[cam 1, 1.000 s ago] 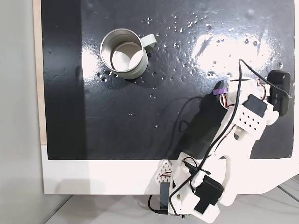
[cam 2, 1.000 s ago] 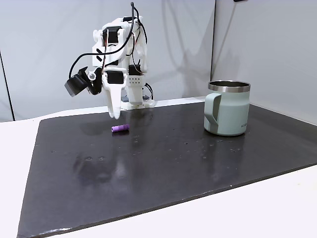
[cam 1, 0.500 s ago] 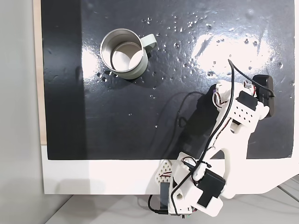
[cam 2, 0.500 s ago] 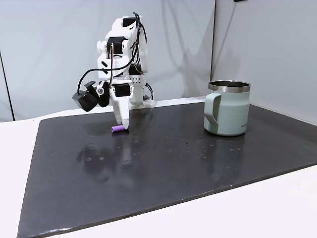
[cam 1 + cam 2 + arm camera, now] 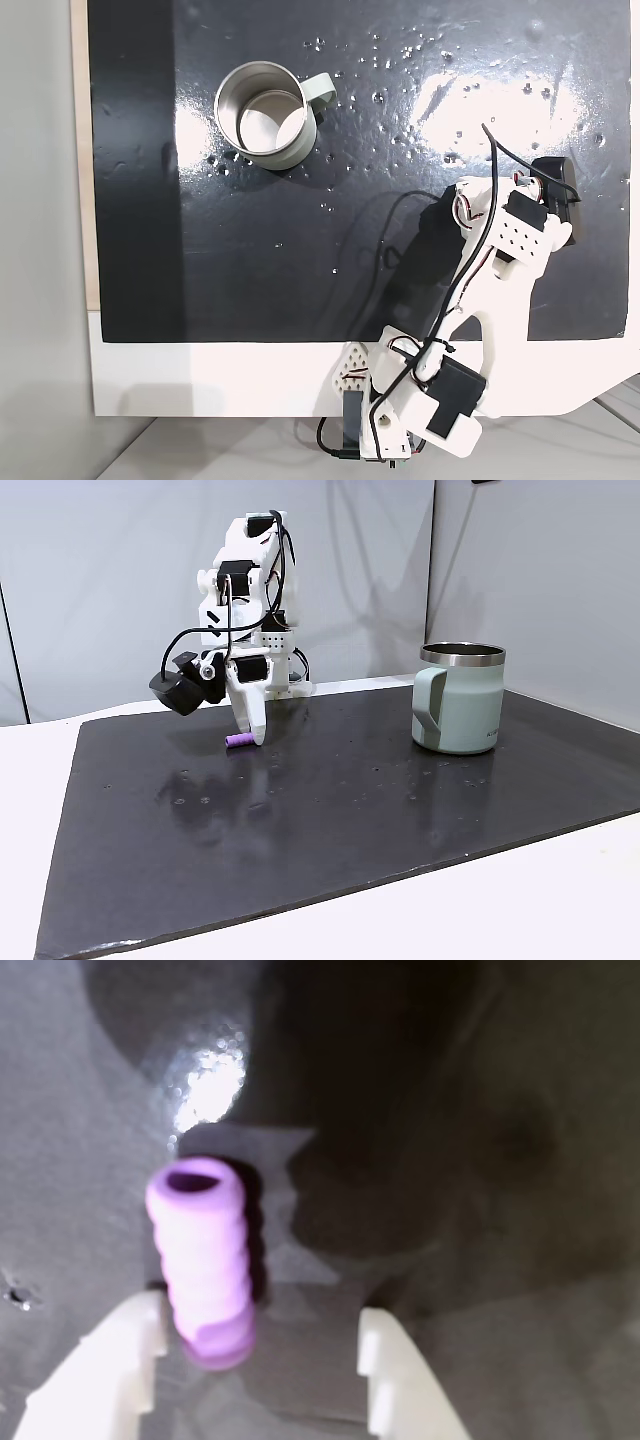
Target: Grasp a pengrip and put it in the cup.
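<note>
The purple ribbed pengrip lies on the black mat, and in the wrist view it sits between my two white fingertips, close against the left one. My gripper is open and down at the mat around it. From the side, a white finger stands just right of the pengrip. From above, the gripper covers the pengrip. The silvery cup with its pale handle stands upright far to the upper left there, and at the right in the side view as the cup.
The black mat covers most of the table, with a white border at the near edge where the arm base is fixed. A black camera housing hangs off the wrist. Open mat lies between gripper and cup.
The gripper has dropped from above the mat down to the surface, and its fingers now straddle the pengrip. Pengrip and cup have not moved.
</note>
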You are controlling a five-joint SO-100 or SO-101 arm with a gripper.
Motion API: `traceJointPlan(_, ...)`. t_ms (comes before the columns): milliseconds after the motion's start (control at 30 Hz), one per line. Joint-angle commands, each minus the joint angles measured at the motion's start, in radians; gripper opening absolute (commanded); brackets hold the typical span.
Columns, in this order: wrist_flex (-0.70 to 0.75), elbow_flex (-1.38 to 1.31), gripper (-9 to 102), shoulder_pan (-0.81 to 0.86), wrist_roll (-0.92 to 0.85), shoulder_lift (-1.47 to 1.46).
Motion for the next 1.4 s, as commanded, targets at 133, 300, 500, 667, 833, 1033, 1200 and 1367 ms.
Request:
traceJointPlan(133,-0.014,-0.015,19,0.048,-0.025,-0.014)
traceJointPlan(300,-0.002,-0.023,14,0.078,-0.032,-0.023)
traceJointPlan(500,0.0,-0.034,2,0.114,-0.037,-0.029)
traceJointPlan(667,0.006,-0.051,0,0.117,-0.029,-0.038)
traceJointPlan(833,0.046,-0.104,0,0.11,-0.008,-0.041)
traceJointPlan(1033,0.163,-0.262,0,0.074,0.066,-0.041)
traceJointPlan(1200,0.279,-0.408,0,0.005,0.16,0.017)
traceJointPlan(1367,0.305,-0.43,0,-0.063,0.236,0.103)
